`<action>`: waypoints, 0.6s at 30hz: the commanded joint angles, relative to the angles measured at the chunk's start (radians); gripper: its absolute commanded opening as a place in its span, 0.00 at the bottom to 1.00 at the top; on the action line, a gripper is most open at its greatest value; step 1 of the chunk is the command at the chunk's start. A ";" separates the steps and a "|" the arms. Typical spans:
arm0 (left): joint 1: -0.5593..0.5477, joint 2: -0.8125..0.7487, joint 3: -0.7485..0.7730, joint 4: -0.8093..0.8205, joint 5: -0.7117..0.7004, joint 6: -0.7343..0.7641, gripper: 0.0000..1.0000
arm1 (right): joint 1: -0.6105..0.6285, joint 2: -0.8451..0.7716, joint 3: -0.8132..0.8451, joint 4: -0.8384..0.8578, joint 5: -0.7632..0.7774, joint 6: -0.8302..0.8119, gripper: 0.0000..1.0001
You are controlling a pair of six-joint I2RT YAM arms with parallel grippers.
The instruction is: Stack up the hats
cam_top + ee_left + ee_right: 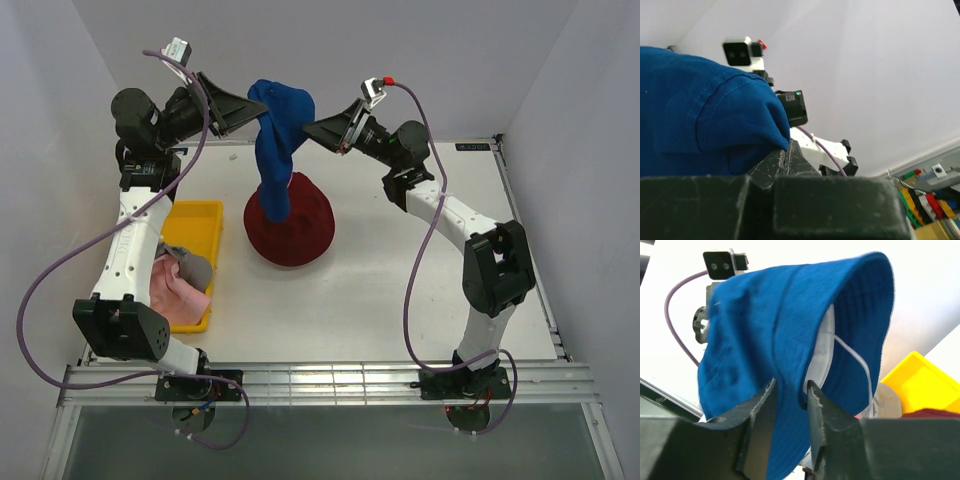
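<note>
Four hats show, one of each colour. The navy blue hat [275, 150] hangs in the air between two grippers, its lower end hanging free above the dark red hat [300, 235], which sits on the table [400, 290]. The pink hat [175, 295] and grey hat [195, 268] lie in the single yellow tray [205, 215], both partly hidden by the left arm [130, 240]. The left gripper [245, 105] is clamped on the blue hat. The right gripper [790, 395] has its jaws slightly apart either side of the brim, and whether they pinch it cannot be told.
</note>
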State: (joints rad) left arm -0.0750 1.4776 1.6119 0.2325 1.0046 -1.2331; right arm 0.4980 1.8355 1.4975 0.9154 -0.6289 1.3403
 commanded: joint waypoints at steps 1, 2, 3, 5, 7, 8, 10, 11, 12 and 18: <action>0.061 -0.042 0.002 -0.100 -0.020 0.084 0.00 | 0.005 -0.077 -0.026 0.022 -0.012 -0.016 0.35; 0.066 -0.039 0.009 -0.137 -0.023 0.139 0.00 | 0.007 -0.082 -0.028 0.004 -0.015 -0.035 0.32; 0.067 -0.030 0.019 -0.216 -0.035 0.170 0.00 | 0.007 -0.088 -0.026 -0.019 -0.023 -0.047 0.30; 0.067 -0.017 0.043 -0.286 -0.044 0.217 0.00 | 0.005 -0.102 -0.022 -0.073 -0.031 -0.061 0.24; 0.069 -0.007 0.060 -0.349 -0.054 0.270 0.00 | 0.005 -0.113 -0.019 -0.123 -0.045 -0.076 0.17; 0.069 -0.002 0.066 -0.367 -0.057 0.288 0.00 | 0.005 -0.116 -0.011 -0.137 -0.049 -0.084 0.16; 0.069 0.009 0.081 -0.424 -0.069 0.339 0.00 | 0.005 -0.125 0.001 -0.208 -0.057 -0.116 0.14; 0.069 0.012 0.085 -0.442 -0.073 0.357 0.00 | 0.005 -0.125 0.021 -0.239 -0.057 -0.127 0.12; 0.069 0.015 0.086 -0.476 -0.077 0.372 0.00 | 0.005 -0.125 0.029 -0.260 -0.061 -0.144 0.10; 0.072 0.052 0.154 -0.642 -0.144 0.530 0.00 | 0.008 -0.084 0.110 -0.403 -0.091 -0.165 0.08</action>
State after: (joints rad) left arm -0.0048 1.5230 1.6970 -0.2913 0.9115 -0.8230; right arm 0.4984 1.7554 1.5276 0.5846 -0.6827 1.2129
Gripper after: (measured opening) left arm 0.019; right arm 0.088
